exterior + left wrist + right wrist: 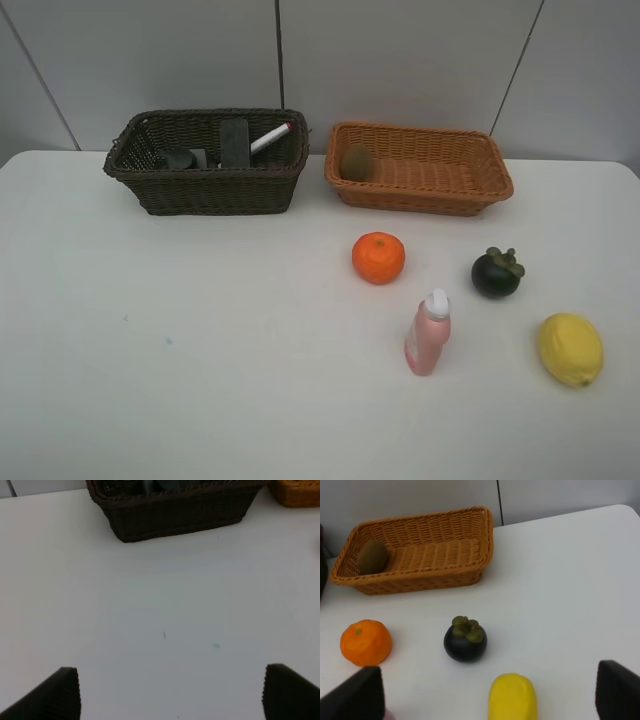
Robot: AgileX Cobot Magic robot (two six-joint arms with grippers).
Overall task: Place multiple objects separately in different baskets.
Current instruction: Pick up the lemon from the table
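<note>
While the left half of the white table (150,350) gives open room to its front edge, the dark brown basket (205,190) at the back holds the dark green pump bottle (180,158), black eraser block (235,142) and white-pink marker (270,137). Just beside it, the orange-tan basket (420,192) holds the kiwi (356,162). In front sit the orange (378,257), pink bottle (428,335), mangosteen (496,272) and lemon (571,349), each apart, the lemon nearest the right edge. The left gripper (172,680) and right gripper (492,682) both gape wide, holding nothing.

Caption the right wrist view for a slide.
Open right tool facing lemon, mangosteen and orange on table; kiwi in tan basket.
</note>
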